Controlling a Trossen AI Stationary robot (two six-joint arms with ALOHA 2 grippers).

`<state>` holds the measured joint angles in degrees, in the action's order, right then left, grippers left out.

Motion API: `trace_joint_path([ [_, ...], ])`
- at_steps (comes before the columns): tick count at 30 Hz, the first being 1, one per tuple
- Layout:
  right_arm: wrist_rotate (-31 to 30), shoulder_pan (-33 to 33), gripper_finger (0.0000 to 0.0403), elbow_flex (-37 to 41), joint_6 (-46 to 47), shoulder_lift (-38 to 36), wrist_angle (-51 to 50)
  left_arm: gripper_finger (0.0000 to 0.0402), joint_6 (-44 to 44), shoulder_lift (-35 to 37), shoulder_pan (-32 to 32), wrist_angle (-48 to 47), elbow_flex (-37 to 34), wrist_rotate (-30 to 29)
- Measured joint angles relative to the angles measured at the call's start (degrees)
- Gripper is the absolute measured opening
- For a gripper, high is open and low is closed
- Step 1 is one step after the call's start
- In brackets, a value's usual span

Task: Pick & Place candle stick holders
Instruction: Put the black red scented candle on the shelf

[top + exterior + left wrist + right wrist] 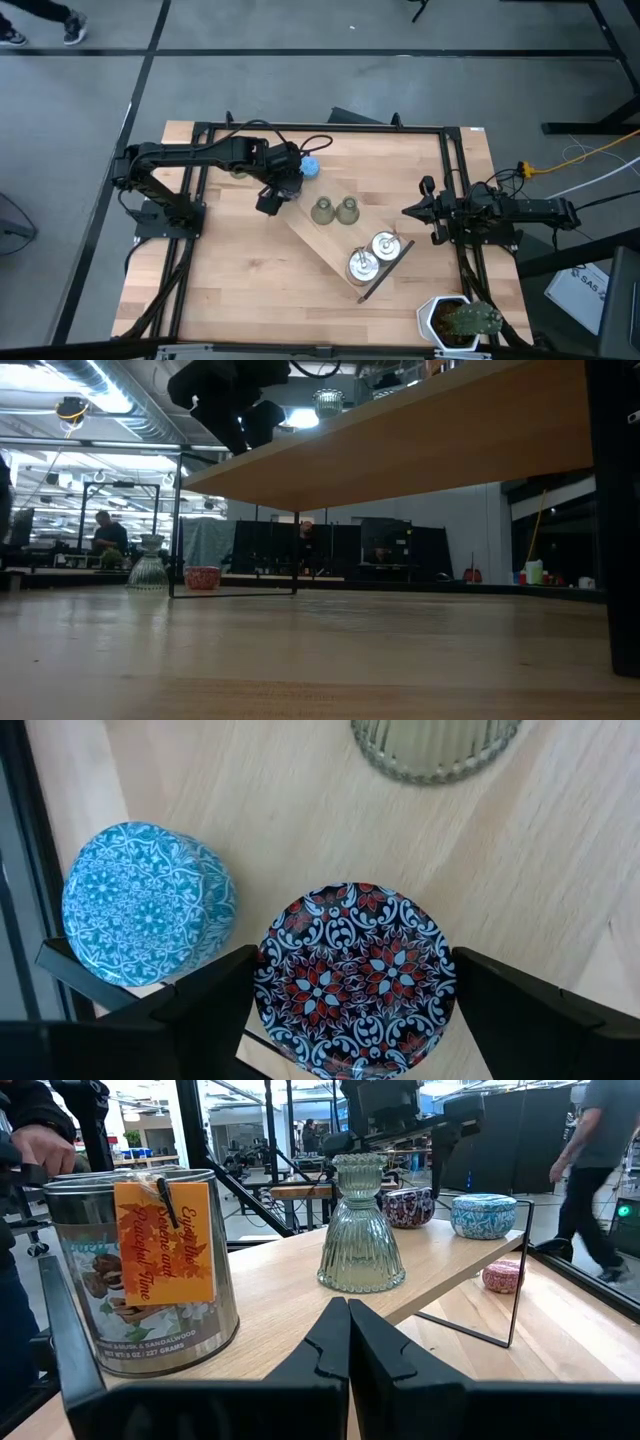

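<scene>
Left gripper (350, 1010) spread wide around the purple holder (355, 978) on the raised wooden tray (335, 245).

From my seat, the wrist view shows the dark fingers (205, 1005) standing apart on either side of the purple holder, with a sliver of gap on each flank, so I judge this a release, not a carry. The blue holder (145, 902) sits just beside it, close to one finger, and an olive-green holder (435, 745) is a little further along the tray. To finish cleanly I would lift straight up, no sideways drift, or that near finger may nudge the blue one toward the tray edge. Two silver holders (372, 255) sit at the tray's other end. Right gripper (348, 1330) waits pressed shut at the table's right side.
</scene>
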<state>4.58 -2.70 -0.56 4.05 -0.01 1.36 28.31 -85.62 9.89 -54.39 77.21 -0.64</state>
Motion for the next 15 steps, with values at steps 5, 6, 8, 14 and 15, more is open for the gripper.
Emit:
trace_joint_path([
  [5, 0.0, 0.0, 0.0001, 0.0, 0.0, 0.0, 0.0, 0.0345, -1.1, 0.0, 0.0, 0.1, 0.0, -0.1],
  [6, 0.0, 0.0, 0.0001, 0.0, 0.0, 0.0, 0.0, 0.035, -1.3, 0.0, 0.0, 0.1, 0.0, -0.1],
  [8, 0.0, 0.0, 0.0001, 0.0, 0.0, 0.0, 0.0, 0.0359, -1.7, 0.0, 0.0, 0.2, 0.0, -0.2],
  [14, 0.0, 0.0, 0.0001, 0.0, 0.0, 0.0, 0.0, 0.037, -0.7, 0.1, -0.5, -1.2, 2.5, -2.8],
  [15, 0.0, 0.0, 0.0001, 0.0, 0.0, 0.0, 0.0, 0.0369, -0.7, 0.3, -0.5, -1.7, 3.4, -2.9],
])
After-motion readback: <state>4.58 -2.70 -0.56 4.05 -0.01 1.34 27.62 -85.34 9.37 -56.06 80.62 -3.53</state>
